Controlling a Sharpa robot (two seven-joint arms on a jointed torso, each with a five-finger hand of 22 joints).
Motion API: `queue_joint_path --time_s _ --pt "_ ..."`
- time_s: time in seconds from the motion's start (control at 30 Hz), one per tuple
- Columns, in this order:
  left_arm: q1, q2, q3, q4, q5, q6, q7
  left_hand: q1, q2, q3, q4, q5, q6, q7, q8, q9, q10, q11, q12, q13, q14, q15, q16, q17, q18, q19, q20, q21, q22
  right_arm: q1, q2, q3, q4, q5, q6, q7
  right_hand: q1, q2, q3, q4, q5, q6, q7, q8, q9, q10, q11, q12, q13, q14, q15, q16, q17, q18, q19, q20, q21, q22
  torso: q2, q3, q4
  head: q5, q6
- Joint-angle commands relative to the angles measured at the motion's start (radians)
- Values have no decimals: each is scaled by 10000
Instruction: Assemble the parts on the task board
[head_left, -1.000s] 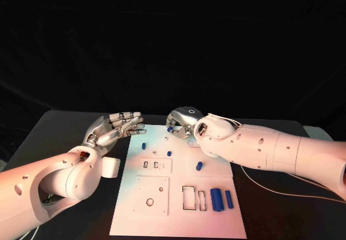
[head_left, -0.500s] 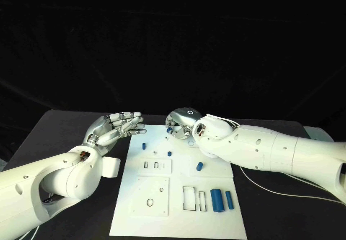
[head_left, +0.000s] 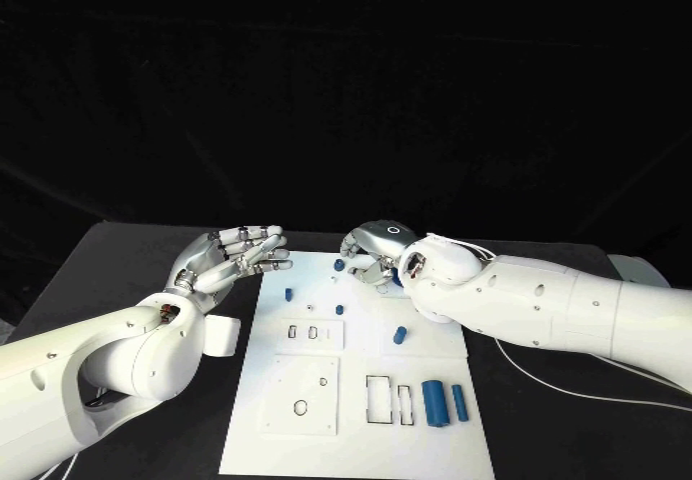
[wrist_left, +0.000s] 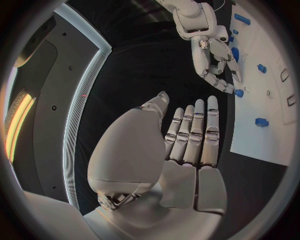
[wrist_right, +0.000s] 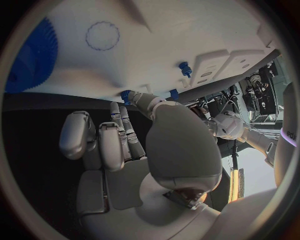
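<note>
The left robot hand hovers left of centre over the dark surface, just off the board's upper left corner, fingers spread and holding nothing. Centre frame, the board carries blue parts, some scattered near its top, the larger ones at lower right. The right robot hand sits over the board's top edge, its fingers curled down beside a small part; whether it pinches anything I cannot tell.

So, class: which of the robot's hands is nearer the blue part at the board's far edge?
Right. The right hand hovers right beside that blue part; the left hand sits off the board's left side.
</note>
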Motion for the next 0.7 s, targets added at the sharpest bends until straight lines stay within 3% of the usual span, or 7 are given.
queue_joint_path --time_s 0.03,0.33,0.47,0.5,0.53,0.57,0.7 --pt "16 -1 8 9 -26 171 46 -71 41 45 2 8 41 299 -41 -15 28 24 -53 -10 27 20 -59 11 56 75 17 -40 -10 73 -513 9 550 -75 -651 -276 -31 -35 -64 17 33 97 -9 64 26 160 -33 95 19 323 -4 39 9 -9 104 -14 90 119 11 15 -61 -4 41" --pt "15 -50 5 28 -6 212 41 -68 40 68 -18 7 49 296 -51 -19 42 25 -80 -8 28 23 -79 20 55 80 18 -49 -23 241 -2514 43 2041 1126 -684 -115 -400 -197 -264 414 53 258 -162 2 77 2185 -409 1044 365 538 -293 480 830 -222 650 -252 826 1131 -34 31 -229 -62 89" --pt "15 -78 5 42 -5 245 35 -68 40 68 -18 7 49 296 -51 -19 42 25 -80 -8 28 23 -79 20 55 80 18 -49 -23 254 -3034 45 2295 1726 -220 -427 -391 -343 -1088 627 -636 408 -531 205 239 3610 -849 2947 2010 520 -669 503 848 -676 1612 -603 2325 3156 -36 60 -271 -30 121" --pt "14 -81 5 41 -5 250 34 -68 40 68 -18 7 49 296 -51 -19 42 25 -80 -8 28 23 -79 20 55 80 18 -49 -23 256 -3119 45 2328 1816 -102 -502 -373 -324 -1237 672 -715 444 -573 294 297 3886 -892 5070 4195 533 -653 515 869 -707 1674 -670 2427 3299 -38 69 -276 -44 128" --pt "14 -84 4 39 -5 255 33 -68 40 68 -18 7 49 296 -51 -19 42 25 -80 -8 28 23 -79 20 55 80 18 -49 -23 257 -3204 45 2354 1905 59 -594 -28 -77 -1714 917 -587 237 -697 599 532 3778 -971 10484 9866 661 -877 772 1375 -785 1804 -508 2639 3597 -42 73 -285 -32 118" --pt "14 -87 4 37 -5 259 32 -68 40 68 -18 7 49 296 -51 -19 42 25 -80 -8 28 23 -79 20 55 80 18 -49 -23 256 -3270 45 2365 1976 209 -673 -170 44 -2040 1312 -685 114 -411 769 629 3941 -779 11994 11520 697 -627 890 1688 -813 1878 -605 2742 3748 -47 78 -288 -29 114" --pt "13 -98 4 31 -5 268 30 -68 41 72 -21 7 52 293 -51 -19 47 24 -84 -7 31 22 -81 22 55 81 18 -50 -24 233 -3363 42 2353 2090 662 -930 58 -5 -2674 1635 -578 -173 -443 988 726 4581 -683 13640 13329 854 -505 1229 2517 -851 1959 -491 2845 3895 -40 64 -276 -45 114"
